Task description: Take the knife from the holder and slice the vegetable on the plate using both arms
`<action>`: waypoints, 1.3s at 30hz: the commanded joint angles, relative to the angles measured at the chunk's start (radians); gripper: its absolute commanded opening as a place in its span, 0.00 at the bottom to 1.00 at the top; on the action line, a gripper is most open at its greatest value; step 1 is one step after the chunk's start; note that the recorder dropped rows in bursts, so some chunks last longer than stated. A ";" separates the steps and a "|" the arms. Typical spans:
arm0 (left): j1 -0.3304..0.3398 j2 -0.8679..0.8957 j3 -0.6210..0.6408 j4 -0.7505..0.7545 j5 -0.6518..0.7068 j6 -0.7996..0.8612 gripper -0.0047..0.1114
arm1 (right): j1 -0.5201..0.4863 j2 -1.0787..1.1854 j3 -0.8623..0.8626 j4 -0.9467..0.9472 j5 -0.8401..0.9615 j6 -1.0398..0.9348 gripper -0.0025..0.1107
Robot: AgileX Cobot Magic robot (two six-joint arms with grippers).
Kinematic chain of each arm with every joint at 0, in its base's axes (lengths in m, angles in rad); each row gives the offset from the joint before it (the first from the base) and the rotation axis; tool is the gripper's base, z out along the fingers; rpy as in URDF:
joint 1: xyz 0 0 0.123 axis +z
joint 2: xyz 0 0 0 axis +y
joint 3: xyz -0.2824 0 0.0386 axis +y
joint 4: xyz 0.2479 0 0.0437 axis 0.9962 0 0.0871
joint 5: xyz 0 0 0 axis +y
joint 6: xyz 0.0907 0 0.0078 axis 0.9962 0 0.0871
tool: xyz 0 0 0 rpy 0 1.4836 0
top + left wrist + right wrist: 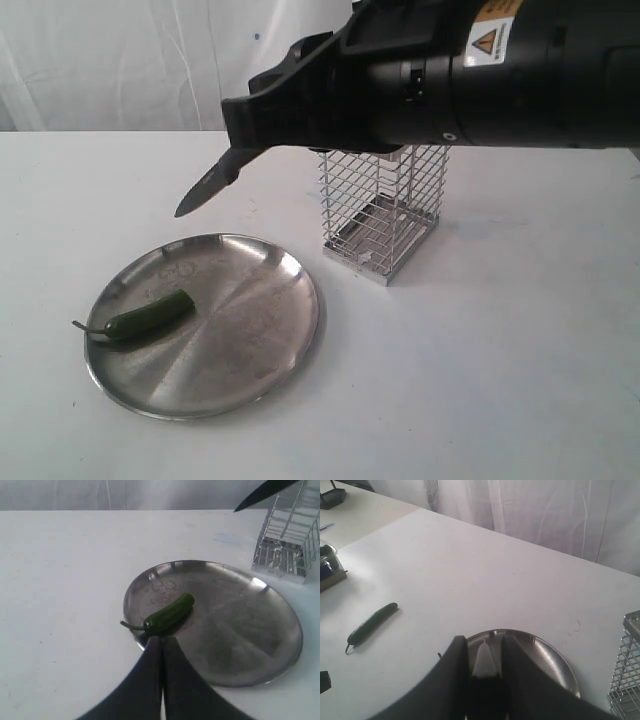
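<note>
The green chili pepper (150, 315) (167, 614) lies on the left part of the steel plate (250, 330) (240, 630), stem pointing off the rim. My right gripper (240, 160) (485, 652) is shut on the black knife (205, 188) (485, 662). It holds the knife in the air above the plate's far edge, tip slanting down to the left. The knife tip (265, 491) also shows in the left wrist view. My left gripper (161, 642) is shut and empty, its tips well above the table. The wire holder (385, 210) (290, 540) stands empty behind the plate.
A second green pepper (371, 621) lies on the white table away from the plate. A small object (330, 567) and a black tray (332, 497) sit at the table's far side. White curtains hang behind the table.
</note>
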 commanded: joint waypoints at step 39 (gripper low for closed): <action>0.000 0.676 -0.583 -1.353 0.220 1.248 0.04 | 0.002 -0.003 0.002 0.004 -0.113 -0.043 0.02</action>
